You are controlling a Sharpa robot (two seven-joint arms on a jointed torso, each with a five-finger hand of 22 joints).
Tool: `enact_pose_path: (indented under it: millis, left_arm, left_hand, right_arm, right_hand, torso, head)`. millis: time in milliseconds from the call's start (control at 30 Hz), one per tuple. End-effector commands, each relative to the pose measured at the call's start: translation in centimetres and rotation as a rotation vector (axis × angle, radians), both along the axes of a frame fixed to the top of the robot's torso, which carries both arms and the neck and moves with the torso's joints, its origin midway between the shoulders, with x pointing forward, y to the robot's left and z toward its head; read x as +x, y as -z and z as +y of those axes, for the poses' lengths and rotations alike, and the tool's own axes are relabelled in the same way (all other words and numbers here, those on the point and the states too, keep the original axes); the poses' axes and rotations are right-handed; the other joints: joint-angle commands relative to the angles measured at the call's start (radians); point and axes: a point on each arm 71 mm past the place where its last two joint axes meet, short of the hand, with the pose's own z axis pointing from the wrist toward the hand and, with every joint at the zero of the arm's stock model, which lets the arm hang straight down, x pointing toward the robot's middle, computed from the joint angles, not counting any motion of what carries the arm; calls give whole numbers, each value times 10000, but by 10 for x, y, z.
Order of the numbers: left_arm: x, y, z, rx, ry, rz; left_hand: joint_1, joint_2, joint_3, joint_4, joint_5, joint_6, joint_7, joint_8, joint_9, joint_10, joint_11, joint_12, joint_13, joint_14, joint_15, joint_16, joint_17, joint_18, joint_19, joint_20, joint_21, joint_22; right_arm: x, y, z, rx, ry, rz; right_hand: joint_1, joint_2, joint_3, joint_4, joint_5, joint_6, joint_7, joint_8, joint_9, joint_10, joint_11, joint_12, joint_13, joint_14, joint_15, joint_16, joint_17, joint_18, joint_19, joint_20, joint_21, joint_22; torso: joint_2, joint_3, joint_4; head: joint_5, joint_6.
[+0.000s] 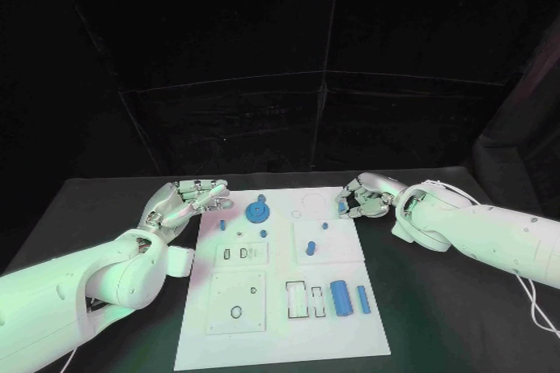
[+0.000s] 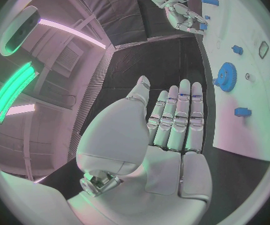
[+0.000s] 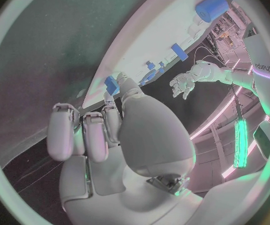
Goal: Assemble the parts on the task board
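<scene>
The white task board (image 1: 280, 324) lies in the middle of the black table. My right hand (image 1: 366, 197) hovers at the board's far right corner and pinches a small blue part (image 1: 342, 205) between thumb and a finger; the same part (image 3: 112, 85) sits at the fingertips (image 3: 124, 81). My left hand (image 1: 187, 200) is at the board's far left edge, its fingers (image 2: 179, 116) stretched out straight and holding nothing. A blue gear (image 1: 259, 211) stands on the board between the two hands, just beside the left hand (image 2: 225, 76).
Small blue pegs (image 1: 222, 224) (image 1: 311, 247) stand further down the board. A thick blue cylinder (image 1: 341, 298) and a blue bar (image 1: 363, 299) lie near the front right, beside rectangular slots (image 1: 296, 298). Black table surrounds the board.
</scene>
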Motion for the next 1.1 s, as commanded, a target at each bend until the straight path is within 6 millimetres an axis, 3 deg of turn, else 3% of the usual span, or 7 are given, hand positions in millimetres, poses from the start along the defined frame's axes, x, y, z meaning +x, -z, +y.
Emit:
enact_pose_path:
  millis: [33,500,733,933,1100]
  left_arm:
    - [0,-1,-2,-37,149,-76]
    - [0,0,-1,-23,156,-37]
    - [0,0,-1,-20,157,-26]
    - [0,0,-1,-21,172,-13]
    - [-1,0,-1,-22,189,2]
  left_hand:
    - [5,64,-1,-48,27,67,25,-54,-3,46,-6,-67,-7,72,19,-65,16,150,77,3,-64,-15]
    - [14,74,0,-61,27,75,21,-57,-2,57,-8,-71,-6,77,18,-72,17,151,81,2,-69,-20]
    - [14,74,0,-61,27,75,21,-57,-2,57,-8,-71,-6,77,18,-72,17,151,81,2,-69,-20]
    - [14,74,0,-61,27,75,21,-57,-2,57,-8,-71,-6,77,18,-72,17,151,81,2,-69,-20]
    - [14,74,0,-61,27,75,21,-57,-2,57,-8,-71,-6,77,18,-72,17,151,81,2,-69,-20]
  right_arm:
    - [0,1,1,-83,-119,73]
    - [0,3,1,-74,-200,87]
    - [0,1,3,27,-243,-127]
    - [1,-4,4,266,-100,-808]
    - [0,-7,7,415,-30,-1144]
  right_hand:
    - [8,125,92,5,-73,82,23,61,1,84,12,23,634,832,-16,63,1587,-151,60,9,51,26]
    - [-54,471,432,22,-532,445,-64,140,-18,163,-56,132,731,850,-67,92,1670,-171,105,-32,104,138]
    - [52,757,806,-64,-1002,1011,-263,351,39,210,-218,195,795,857,-190,101,1703,-172,112,-126,116,163]
    - [109,913,1205,-183,-551,1561,-526,623,127,334,-444,329,924,878,-389,136,1798,-185,146,-306,146,235]
    - [102,904,1380,-244,-462,1581,-552,641,127,319,-478,290,900,880,-427,136,1803,-190,158,-359,154,253]
  torso:
    - [-3,-1,-10]
    - [-5,-5,-10]
    - [-6,-5,-10]
    - [-5,-6,-2]
    - [-4,8,-21]
  head:
    - [4,-3]
    - [-16,-56]
    - [-23,-82]
    - [-44,-96]
    - [-15,-124]
